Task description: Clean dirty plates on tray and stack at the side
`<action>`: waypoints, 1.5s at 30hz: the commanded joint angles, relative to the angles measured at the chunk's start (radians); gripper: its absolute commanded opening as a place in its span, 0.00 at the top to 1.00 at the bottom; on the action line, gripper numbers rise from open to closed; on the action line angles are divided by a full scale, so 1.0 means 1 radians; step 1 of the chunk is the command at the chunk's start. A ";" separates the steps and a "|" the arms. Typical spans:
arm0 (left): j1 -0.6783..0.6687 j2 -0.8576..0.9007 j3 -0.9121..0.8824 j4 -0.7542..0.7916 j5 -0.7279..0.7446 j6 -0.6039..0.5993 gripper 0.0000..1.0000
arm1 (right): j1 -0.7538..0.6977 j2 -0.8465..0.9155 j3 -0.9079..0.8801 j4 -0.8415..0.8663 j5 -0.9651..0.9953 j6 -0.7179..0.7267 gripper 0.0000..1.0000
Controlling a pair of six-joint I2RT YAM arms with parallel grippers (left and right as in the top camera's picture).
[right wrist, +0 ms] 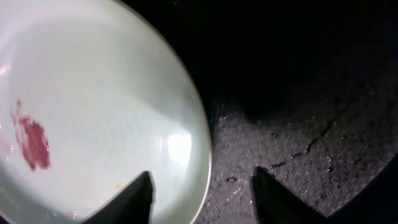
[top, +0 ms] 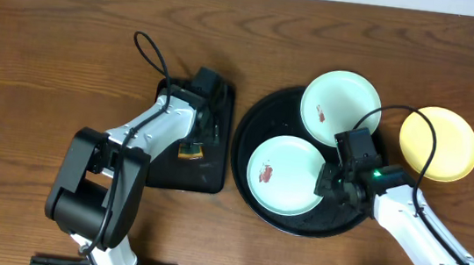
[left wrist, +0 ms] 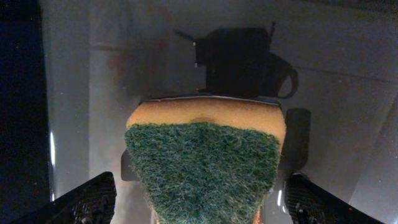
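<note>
Overhead, the far mint plate [top: 341,108] and the near mint plate [top: 285,175], both smeared red, lay on the round tray [top: 274,119]. The yellow plate [top: 439,143] sat on the table just beside it.

At the left wrist, the left gripper [top: 200,133] was spread either side of a sponge [top: 189,151] on the rectangular tray [top: 206,175].

At the right wrist, the right gripper [top: 327,183] was spread astride the near mint plate's rim.
</note>
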 commanded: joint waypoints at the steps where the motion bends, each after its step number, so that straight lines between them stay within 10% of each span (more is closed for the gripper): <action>1: 0.002 0.015 -0.005 -0.004 -0.009 0.005 0.13 | -0.043 -0.010 0.000 0.021 0.045 -0.057 0.41; 16: 0.002 0.015 -0.005 -0.004 -0.009 0.005 0.13 | -0.072 0.047 -0.012 0.066 -0.033 -0.175 0.61; 22: 0.002 0.015 -0.005 -0.005 -0.009 0.005 0.13 | -0.072 0.107 -0.012 0.086 -0.039 -0.175 0.84; 45: 0.002 0.015 -0.005 -0.004 -0.009 0.006 0.13 | -0.073 0.152 -0.017 0.100 0.048 -0.175 0.92</action>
